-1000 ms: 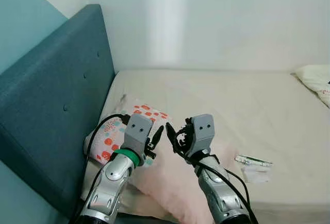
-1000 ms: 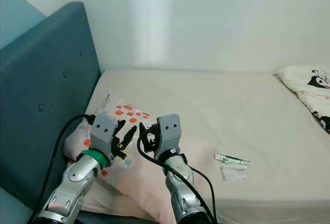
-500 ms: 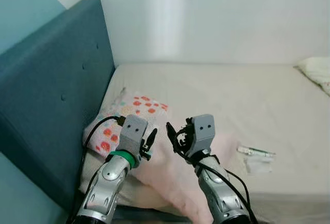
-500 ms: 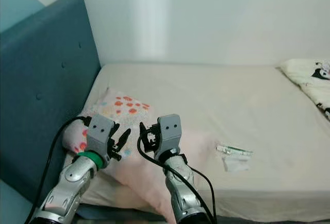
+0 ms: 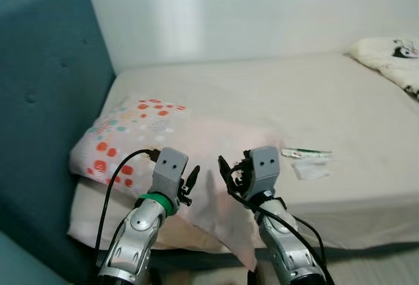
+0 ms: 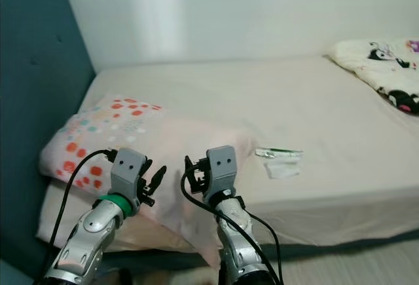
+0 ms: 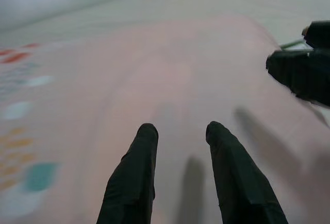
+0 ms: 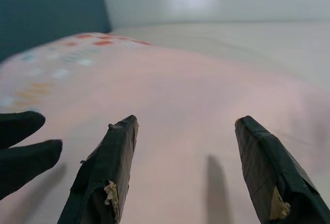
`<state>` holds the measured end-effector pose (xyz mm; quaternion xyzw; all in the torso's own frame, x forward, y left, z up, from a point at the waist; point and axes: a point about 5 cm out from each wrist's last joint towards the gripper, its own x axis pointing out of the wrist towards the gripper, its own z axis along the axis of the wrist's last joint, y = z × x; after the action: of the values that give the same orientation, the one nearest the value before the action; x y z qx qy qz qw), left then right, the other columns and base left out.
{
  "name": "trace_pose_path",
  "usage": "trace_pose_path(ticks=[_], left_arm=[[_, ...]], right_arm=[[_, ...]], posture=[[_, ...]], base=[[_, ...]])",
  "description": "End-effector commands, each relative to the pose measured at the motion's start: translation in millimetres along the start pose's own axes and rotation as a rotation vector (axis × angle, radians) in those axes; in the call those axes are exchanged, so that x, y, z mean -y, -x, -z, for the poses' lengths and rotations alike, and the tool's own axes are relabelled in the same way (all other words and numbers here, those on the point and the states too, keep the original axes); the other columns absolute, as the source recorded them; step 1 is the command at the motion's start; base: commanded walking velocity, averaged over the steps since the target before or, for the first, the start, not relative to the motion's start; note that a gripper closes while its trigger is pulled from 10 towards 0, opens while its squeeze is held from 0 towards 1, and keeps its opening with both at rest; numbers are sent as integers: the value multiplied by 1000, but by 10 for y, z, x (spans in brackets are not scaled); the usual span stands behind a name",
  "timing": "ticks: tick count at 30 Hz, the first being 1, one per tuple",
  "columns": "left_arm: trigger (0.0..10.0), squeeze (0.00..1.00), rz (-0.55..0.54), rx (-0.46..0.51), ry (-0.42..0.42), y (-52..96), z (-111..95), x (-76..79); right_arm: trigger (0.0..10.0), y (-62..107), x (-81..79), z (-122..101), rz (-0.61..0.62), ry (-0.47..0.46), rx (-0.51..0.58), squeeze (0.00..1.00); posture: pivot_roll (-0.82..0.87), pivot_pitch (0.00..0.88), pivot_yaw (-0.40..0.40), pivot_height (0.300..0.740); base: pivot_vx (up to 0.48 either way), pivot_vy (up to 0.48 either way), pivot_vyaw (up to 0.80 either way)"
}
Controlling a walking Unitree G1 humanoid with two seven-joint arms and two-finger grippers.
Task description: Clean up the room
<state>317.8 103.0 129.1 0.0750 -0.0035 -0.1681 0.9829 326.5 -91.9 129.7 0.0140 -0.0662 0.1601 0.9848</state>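
A pale pink pillow (image 5: 219, 144) lies on the bed, with coloured dots (image 5: 127, 128) on its end beside the headboard. A green-and-white wrapper (image 5: 306, 152) and a small white scrap (image 5: 311, 170) lie on the sheet to the right of the pink pillow. Both arms are raised in front of me over the pink pillow's near corner. My left gripper (image 5: 190, 181) is open and holds nothing; its fingers (image 7: 136, 172) hover just above the pink fabric. My right gripper (image 5: 228, 175) is wide open and empty, close beside the left one, and its fingers (image 8: 111, 162) point across the pillow.
The teal padded headboard (image 5: 46, 88) stands at the left. A cream mattress (image 5: 275, 95) runs to the white wall. A bundled blanket with cartoon prints (image 5: 393, 52) lies at the far right. Below the mattress's front edge (image 5: 366, 223) a strip of floor (image 5: 383, 268) shows.
The whole picture has shifted as the camera moved: more of the bed's right side, its front edge and the floor now show. Both grippers have moved lower and are still open.
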Motion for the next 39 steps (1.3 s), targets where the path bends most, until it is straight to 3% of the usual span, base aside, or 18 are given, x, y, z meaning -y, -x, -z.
trace_pose_path(ticks=[1, 5, 11, 13, 15, 18, 20, 22, 23, 24, 25, 27, 28, 30, 33, 35, 39], left_arm=[[10000, 0, 0, -32, -3, 11, 65, -7], [10000, 0, -3, -33, -2, 12, 67, -1], [10000, 0, -15, -37, -5, 25, 84, -23], [10000, 0, -71, -52, 18, 38, 105, -125], [10000, 0, -71, -52, 18, 38, 105, -125], [10000, 0, -133, -59, 55, 55, 116, -243], [10000, 0, -194, -36, 132, 123, 72, -463], [10000, 0, -194, -36, 132, 123, 72, -463], [10000, 0, -180, -37, 128, 188, 53, -558], [10000, 0, -180, -37, 128, 188, 53, -558], [10000, 0, -89, -53, 125, 295, 40, -586], [10000, 0, 105, -98, 197, 492, 13, -521], [10000, 0, 105, -98, 197, 492, 13, -521], [10000, 0, 302, -88, 274, 686, -95, -406], [10000, 0, 364, -81, 282, 748, -133, -363], [10000, 0, 496, -71, 264, 804, -220, -150], [10000, 0, 518, -54, 280, 728, -256, -33]], right_arm=[[10000, -24, 14, -45, -1, 12, 18, 0], [10000, -12, 87, -143, -43, 107, 49, 0], [10000, 64, 230, -225, -155, 371, 46, 0], [10000, 112, 377, -241, -164, 401, 31, 0], [10000, 112, 377, -241, -164, 401, 31, 0], [10000, 147, 490, -245, -160, 410, 18, 0], [10000, 193, 643, -227, -151, 439, -10, 0], [10000, 193, 643, -227, -151, 439, -10, 0], [10000, 213, 729, -215, -144, 459, -30, 0], [10000, 213, 729, -215, -144, 459, -30, 0], [10000, 233, 812, -202, -145, 489, -56, 0], [10000, 255, 919, -196, -146, 525, -86, 0], [10000, 255, 919, -196, -146, 525, -86, 0], [10000, 262, 986, -200, -139, 540, -101, 0], [10000, 265, 1007, -200, -138, 542, -106, 0], [10000, 268, 1050, -190, -122, 537, -112, 0], [10000, 261, 1047, -185, -118, 523, -108, 0]], posture=[[-158, 37, 97, 530], [-158, 36, 92, 515], [-160, 34, 88, 515], [-160, 34, 87, 515], [-160, 34, 87, 515], [-158, 35, 86, 515], [-151, 42, 87, 515], [-151, 42, 87, 515], [-140, 48, 83, 515], [-140, 48, 83, 515], [-133, 52, 81, 515], [-126, 56, 81, 515], [-126, 56, 81, 515], [-120, 62, 80, 515], [-120, 62, 80, 515], [-115, 62, 84, 515], [-118, 62, 84, 515]], base=[[0, 0, 0], [0, 0, 0], [0, 0, 0], [0, 0, 0], [0, 0, 0], [0, 0, 0], [0, 0, 0], [0, 0, 0], [0, 0, 0], [0, 0, 0], [0, 0, 0], [0, 0, 0], [0, 0, 0], [0, 0, 0], [0, 0, 0], [0, 0, 0], [0, 0, 0]])
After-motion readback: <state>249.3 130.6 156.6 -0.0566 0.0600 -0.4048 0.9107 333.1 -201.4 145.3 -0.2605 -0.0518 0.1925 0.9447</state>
